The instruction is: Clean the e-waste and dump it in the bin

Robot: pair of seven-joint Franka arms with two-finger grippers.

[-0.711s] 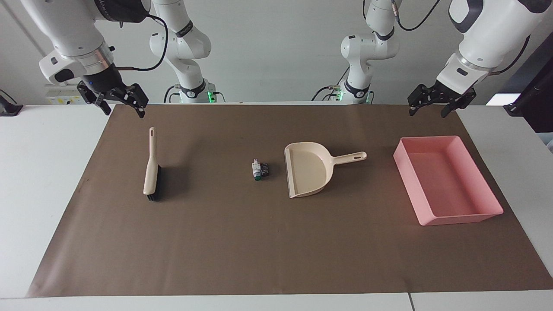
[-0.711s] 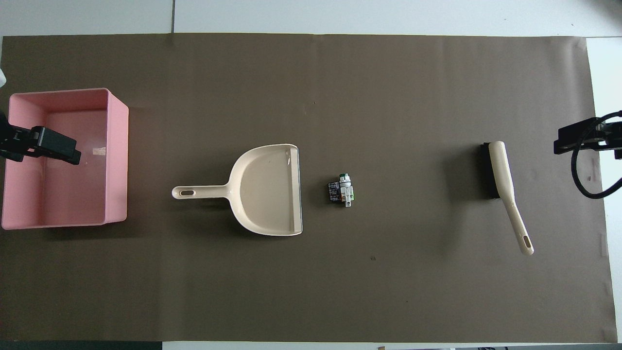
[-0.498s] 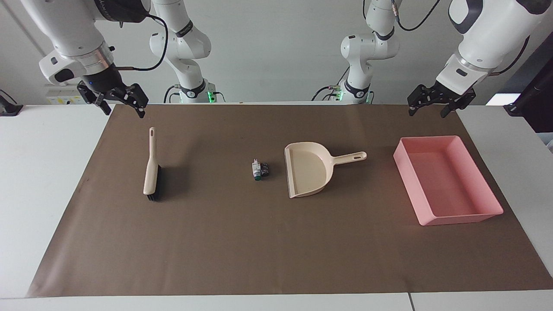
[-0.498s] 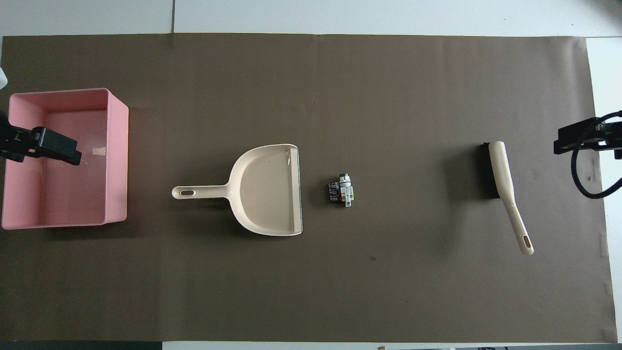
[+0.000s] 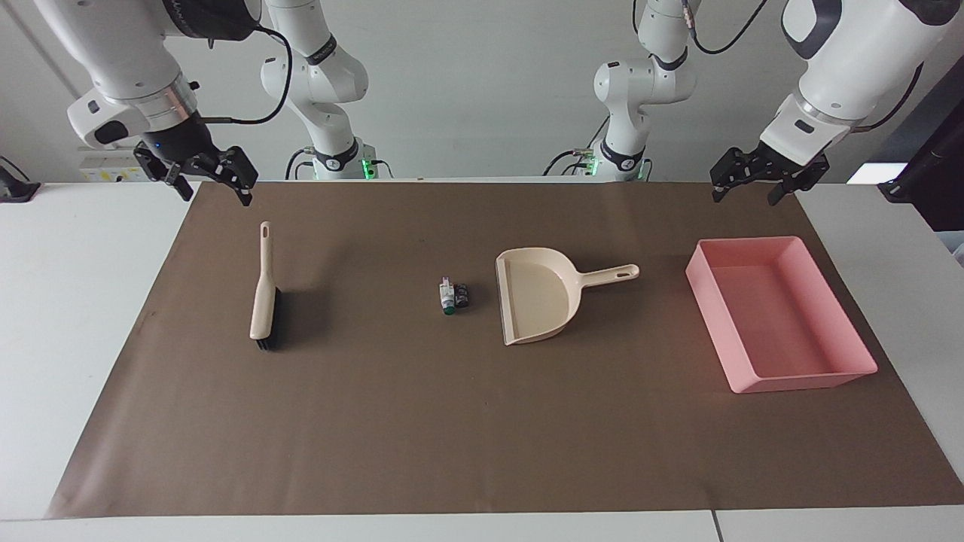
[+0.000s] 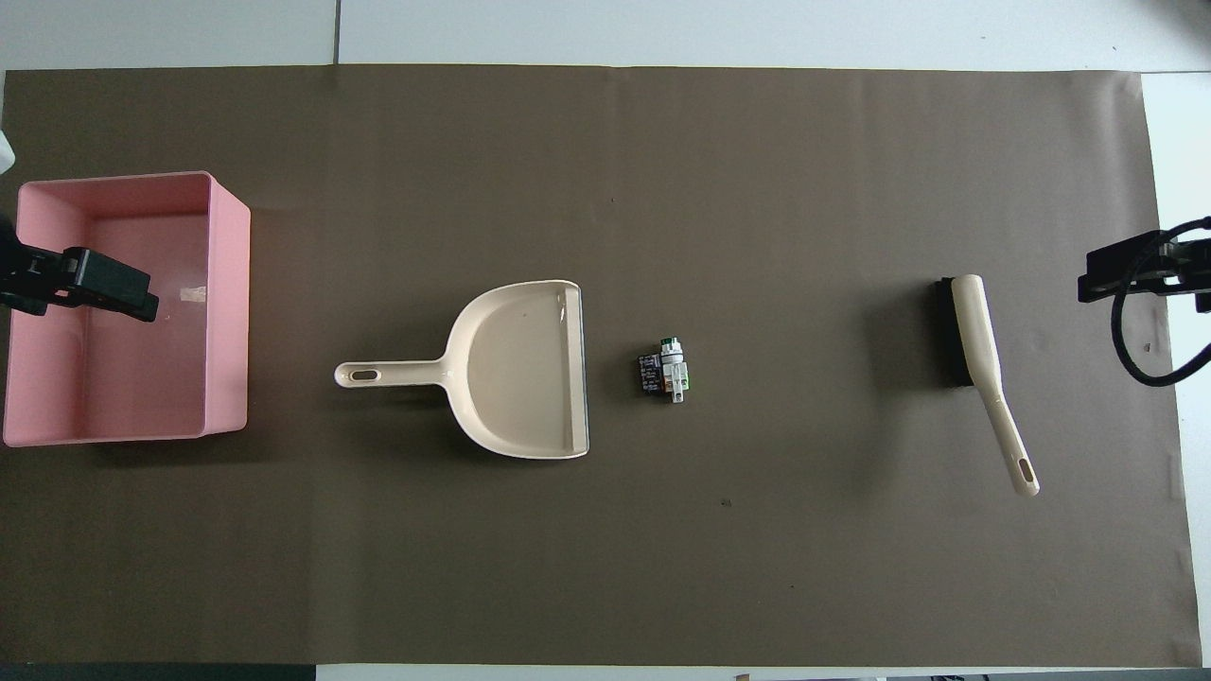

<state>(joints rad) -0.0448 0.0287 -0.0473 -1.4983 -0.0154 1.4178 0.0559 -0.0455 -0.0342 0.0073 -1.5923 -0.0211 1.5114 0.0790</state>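
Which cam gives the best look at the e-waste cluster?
Overhead view: the e-waste is seen straight down, with white, green and dark bits distinct, beside the dustpan mouth. The facing view shows the same cluster slantwise, its bits overlapping.

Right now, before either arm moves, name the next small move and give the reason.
Probably lower the right hand to the brush handle and grip it. Both hands hang open and hold nothing, the left hand up by the pink bin. The e-waste lies on the brown mat just off the dustpan lip, so a sweep would push it in.
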